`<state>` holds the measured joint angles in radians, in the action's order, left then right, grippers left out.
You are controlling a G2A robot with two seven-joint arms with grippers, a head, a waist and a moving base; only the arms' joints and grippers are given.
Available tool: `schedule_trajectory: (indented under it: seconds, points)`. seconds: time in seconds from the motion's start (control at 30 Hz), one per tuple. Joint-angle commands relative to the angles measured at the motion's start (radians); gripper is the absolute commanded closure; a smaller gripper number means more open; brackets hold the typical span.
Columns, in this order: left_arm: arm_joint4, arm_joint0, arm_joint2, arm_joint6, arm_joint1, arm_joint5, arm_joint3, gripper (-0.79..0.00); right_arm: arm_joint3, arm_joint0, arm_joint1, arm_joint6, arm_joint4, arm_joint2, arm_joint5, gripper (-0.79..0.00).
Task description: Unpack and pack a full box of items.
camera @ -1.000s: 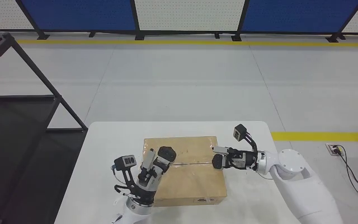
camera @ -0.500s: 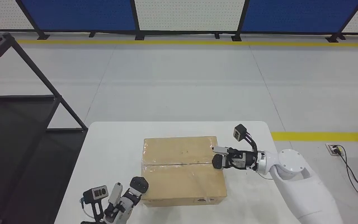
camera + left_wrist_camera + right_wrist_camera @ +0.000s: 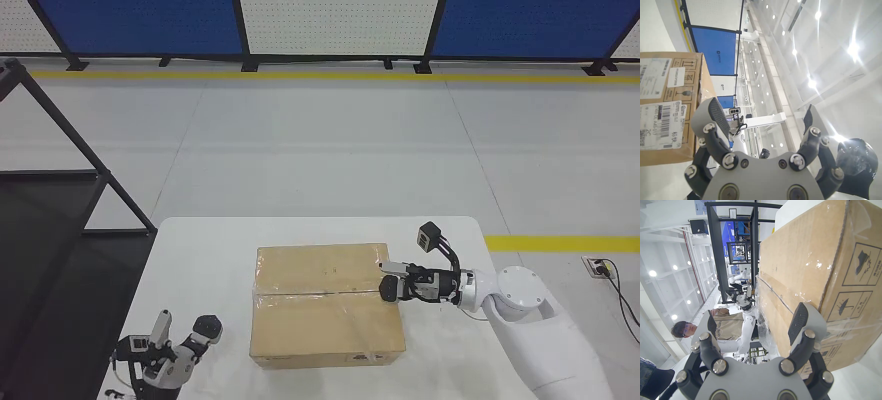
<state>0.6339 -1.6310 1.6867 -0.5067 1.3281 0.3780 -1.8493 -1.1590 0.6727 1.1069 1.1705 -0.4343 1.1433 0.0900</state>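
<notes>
Left gripper [image 3: 762,109] has pulled off the taped brown cardboard box [image 3: 325,300] to the near-left corner of the white table [image 3: 200,260], fingers wide, empty; arm partly cut off in top view. Box sits mid-table, flaps shut, contents hidden. Right gripper [image 3: 755,317] wide open at its right edge; contact unclear.

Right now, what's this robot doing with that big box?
A two-armed robot stands at a white table with a taped-shut cardboard box on it. Its right claw is open at the box's right edge. Its left claw is open off the box's near left corner, holding nothing. Nothing is unpacked yet.
</notes>
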Motion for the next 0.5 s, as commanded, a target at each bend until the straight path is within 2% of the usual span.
schedule_trajectory:
  seconds: [0.0, 0.17, 0.47]
  points:
    - [0.034, 0.015, -0.002, -0.020, -0.002, -0.046, 0.002, -0.785, 0.000, 0.000, 0.000, 0.000, 0.000, 0.000, 0.000, -0.785]
    - [0.002, 0.071, 0.002, -0.030, -0.010, -0.142, 0.015, -0.785, 0.000, 0.000, 0.000, 0.000, 0.000, 0.000, 0.000, -0.785]
    - [-0.123, 0.181, -0.057, 0.047, -0.012, -0.181, 0.066, -0.785, 0.000, 0.000, 0.000, 0.000, 0.000, 0.000, 0.000, -0.785]
